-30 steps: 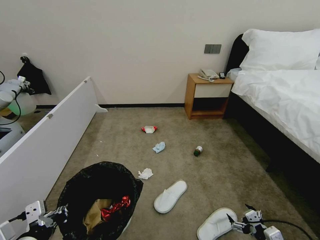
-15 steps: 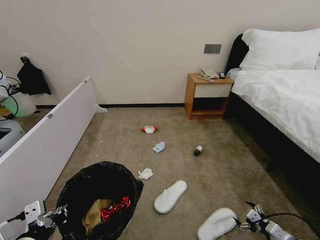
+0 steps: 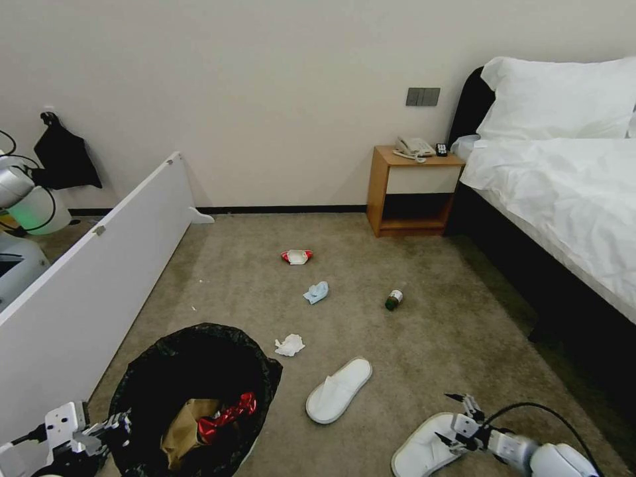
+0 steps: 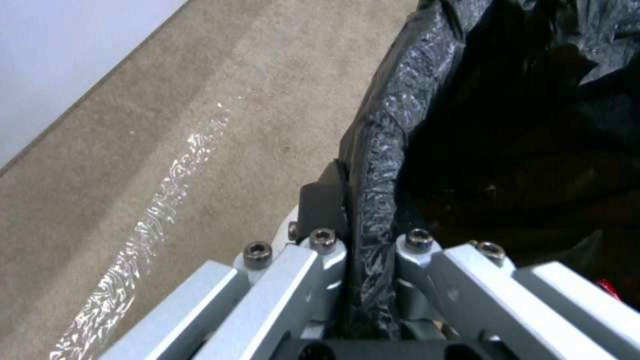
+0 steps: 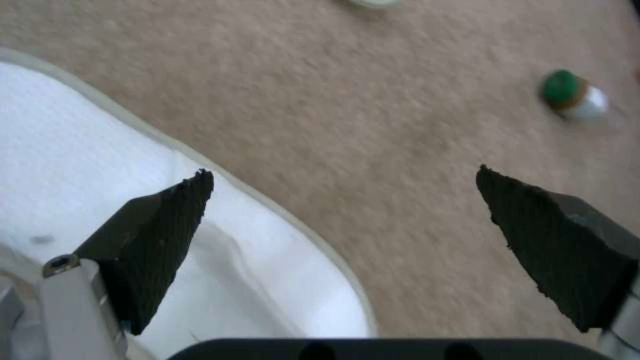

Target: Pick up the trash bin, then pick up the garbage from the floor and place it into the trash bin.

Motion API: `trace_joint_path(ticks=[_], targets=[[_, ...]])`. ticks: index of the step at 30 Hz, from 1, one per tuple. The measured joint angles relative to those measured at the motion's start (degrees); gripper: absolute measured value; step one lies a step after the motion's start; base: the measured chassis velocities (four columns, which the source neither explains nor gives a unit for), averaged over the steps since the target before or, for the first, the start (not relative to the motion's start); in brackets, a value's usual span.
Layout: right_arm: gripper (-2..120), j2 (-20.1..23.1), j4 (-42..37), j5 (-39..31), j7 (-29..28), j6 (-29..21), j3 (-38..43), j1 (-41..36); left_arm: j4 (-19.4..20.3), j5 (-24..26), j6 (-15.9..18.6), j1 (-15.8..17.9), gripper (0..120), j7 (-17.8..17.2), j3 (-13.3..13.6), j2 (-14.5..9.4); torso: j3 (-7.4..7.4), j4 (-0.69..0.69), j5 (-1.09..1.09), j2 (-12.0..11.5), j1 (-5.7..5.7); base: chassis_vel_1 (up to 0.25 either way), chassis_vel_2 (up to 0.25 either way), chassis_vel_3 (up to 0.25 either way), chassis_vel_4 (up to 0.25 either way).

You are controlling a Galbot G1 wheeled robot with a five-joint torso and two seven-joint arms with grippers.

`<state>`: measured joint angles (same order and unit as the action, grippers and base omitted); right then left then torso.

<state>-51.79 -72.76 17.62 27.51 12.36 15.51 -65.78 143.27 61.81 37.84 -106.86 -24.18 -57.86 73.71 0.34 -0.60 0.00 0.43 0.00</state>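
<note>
At lower left of the head view the left gripper [image 3: 116,424] clamps the rim of the trash bin [image 3: 192,397]; at lower right the right gripper [image 3: 450,421] hangs wide open and empty over the nearer white slipper [image 3: 424,450]. A second slipper [image 3: 338,391] lies lower centre on the floor [image 3: 411,344].

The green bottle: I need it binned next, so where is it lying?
In the head view the green bottle lies on the carpet mid-room, right of the pale-blue wad, in front of the nightstand and beyond the open right gripper.
</note>
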Motion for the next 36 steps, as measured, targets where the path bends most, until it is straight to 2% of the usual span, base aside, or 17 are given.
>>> trace_joint_path(ticks=[5,13,36], targets=[[100,-1.2,3.3,-0.4,1.7,0.9,-4.1,3.2,0.0,-0.1,0.0,-0.2,3,-0.1,-0.1,0.2,0.00,-0.01,-0.01,0.0,0.00,0.000,0.000,0.000,0.000],[100,-1.9,6.5,1.6,3.1,2.4,-6.2,4.4,0.0,-0.7,0.0,-0.7,3,-0.1,-0.1,0.7,0.00,-0.02,-0.01,0.0,0.00,0.000,0.000,0.000,0.000],[100,-2.3,8.2,-0.1,3.8,1.1,-2.7,-0.2,0.0,-1.3,0.0,-1.5,3,-0.1,0.0,1.0,-0.01,-0.01,0.00,0.0,0.00,0.000,0.000,0.000,0.000]])
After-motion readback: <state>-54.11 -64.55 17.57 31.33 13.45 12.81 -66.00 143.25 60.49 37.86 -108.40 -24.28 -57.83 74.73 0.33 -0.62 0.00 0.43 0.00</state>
